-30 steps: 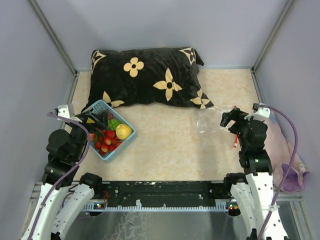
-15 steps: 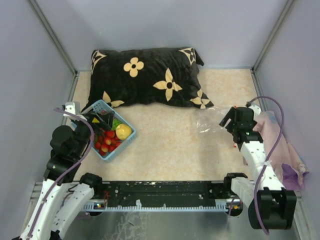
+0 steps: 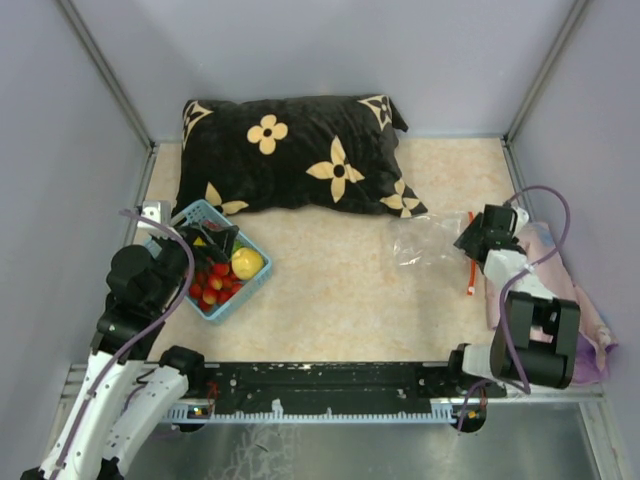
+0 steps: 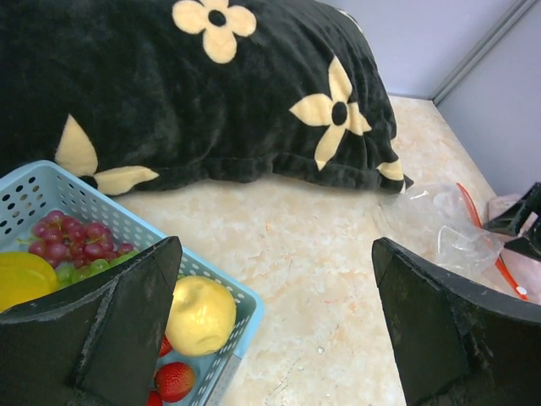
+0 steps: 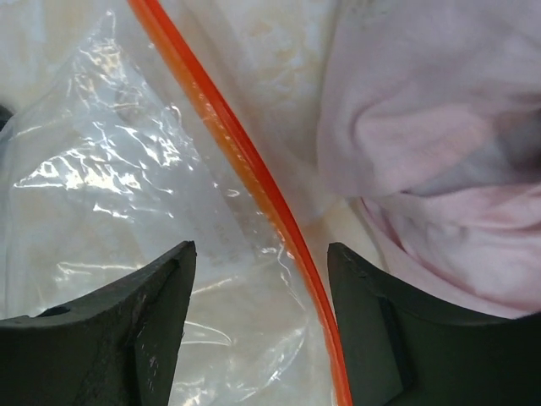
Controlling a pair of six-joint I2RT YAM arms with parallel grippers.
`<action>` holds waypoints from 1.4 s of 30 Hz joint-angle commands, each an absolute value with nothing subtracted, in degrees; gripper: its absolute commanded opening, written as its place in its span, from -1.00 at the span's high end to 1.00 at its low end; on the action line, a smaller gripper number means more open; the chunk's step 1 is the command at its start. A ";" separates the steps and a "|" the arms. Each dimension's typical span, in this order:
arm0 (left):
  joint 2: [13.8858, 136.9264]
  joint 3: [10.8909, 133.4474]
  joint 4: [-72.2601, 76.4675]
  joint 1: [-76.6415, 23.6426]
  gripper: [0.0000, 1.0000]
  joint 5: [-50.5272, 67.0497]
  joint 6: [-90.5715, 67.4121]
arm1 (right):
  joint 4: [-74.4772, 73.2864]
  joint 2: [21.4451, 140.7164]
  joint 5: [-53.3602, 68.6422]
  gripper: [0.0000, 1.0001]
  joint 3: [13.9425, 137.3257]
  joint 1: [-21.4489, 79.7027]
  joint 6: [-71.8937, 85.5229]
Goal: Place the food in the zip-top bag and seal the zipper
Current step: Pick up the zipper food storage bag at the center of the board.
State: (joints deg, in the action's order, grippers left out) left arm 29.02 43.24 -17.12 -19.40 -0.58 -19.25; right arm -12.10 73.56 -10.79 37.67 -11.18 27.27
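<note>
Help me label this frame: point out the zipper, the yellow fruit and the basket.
zipper point(image 5: 254, 179), right wrist view, middle of the orange strip.
yellow fruit point(image 4: 200, 315), left wrist view, centre of its skin.
basket point(image 3: 250, 287), top external view, near-right wall.

**Both arms reaching out, fingers parted**

Left arm: rises from the lower left of the top view with the elbow bent and the wrist angled toward frame centre. Left gripper point(image 3: 208, 240) sits at middle left. Its wrist view shows the left fingers point(image 4: 110, 330) standing wide apart.

Right arm: folded low at lower right, forearm reaching up-frame. Right gripper point(image 3: 470, 238) sits at middle right, pointing left. The right fingers point(image 5: 127, 330) are spread apart.
</note>
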 commanded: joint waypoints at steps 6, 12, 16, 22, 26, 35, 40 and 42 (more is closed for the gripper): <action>31.27 44.18 -16.36 -19.59 -0.99 3.15 -18.68 | 2.18 83.83 -1.64 -0.27 46.80 -14.06 14.69; 32.10 44.81 -16.08 -19.60 -0.99 5.71 -18.35 | 3.91 91.73 11.80 -0.18 51.50 -19.02 10.36; 32.94 44.82 -16.08 -19.60 -0.99 6.79 -18.21 | 5.03 95.08 16.53 -0.15 52.96 -19.43 9.47; 34.72 45.32 -15.87 -19.59 -0.99 9.13 -18.27 | 4.31 99.23 19.66 -0.01 55.03 -19.69 9.09; 35.24 44.90 -15.28 -19.60 -0.99 10.58 -18.65 | 3.58 100.07 22.07 0.26 55.73 -19.77 7.93; 36.76 43.70 -13.75 -19.60 -0.98 13.75 -21.25 | 0.84 88.93 26.46 0.98 53.54 -17.72 10.04; 38.86 43.58 -12.34 -19.60 -0.96 16.50 -22.94 | -3.96 82.49 23.40 0.98 53.83 -11.92 11.32; 40.42 43.85 -12.18 -19.60 -0.94 17.73 -23.63 | -4.48 79.89 22.71 0.99 53.30 -9.53 13.63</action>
State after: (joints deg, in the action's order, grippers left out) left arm 38.28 43.27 -14.70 -19.40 14.11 -21.65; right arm -2.24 85.32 23.64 52.82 -13.58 10.59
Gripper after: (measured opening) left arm 0.978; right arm 0.018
